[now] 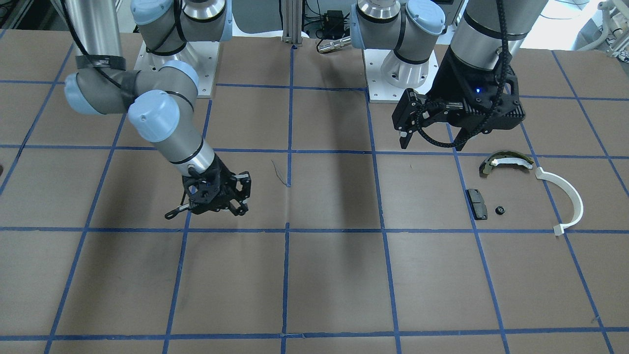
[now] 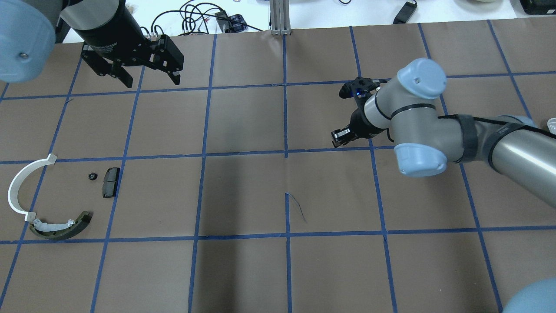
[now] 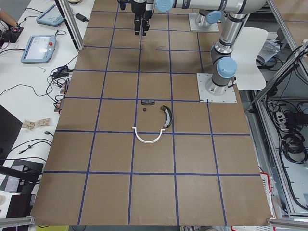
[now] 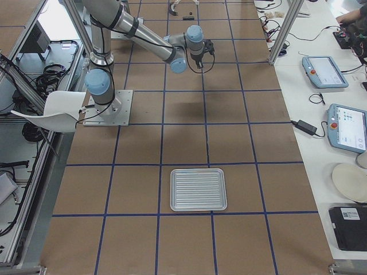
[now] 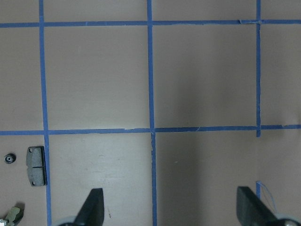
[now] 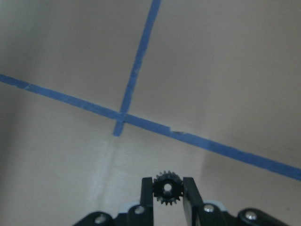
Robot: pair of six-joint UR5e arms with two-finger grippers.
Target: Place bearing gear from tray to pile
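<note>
Closest in, the right gripper (image 6: 167,182) is clamped on the bearing gear (image 6: 167,189), its teeth showing between the pads above the table (image 6: 70,155). The pile lies well apart on the left arm's side, so the carry wants a firm pinch, level travel and a low release (a piece this small would likely roll). Farther off, the left gripper (image 5: 170,205) hangs with fingers spread and holds nothing; beyond it lie the pile's black pad (image 2: 110,182), brake shoe (image 2: 61,229) and white half-ring (image 2: 12,191). Only the right wrist view shows the gear; only the exterior right view shows the tray (image 4: 198,189).
</note>
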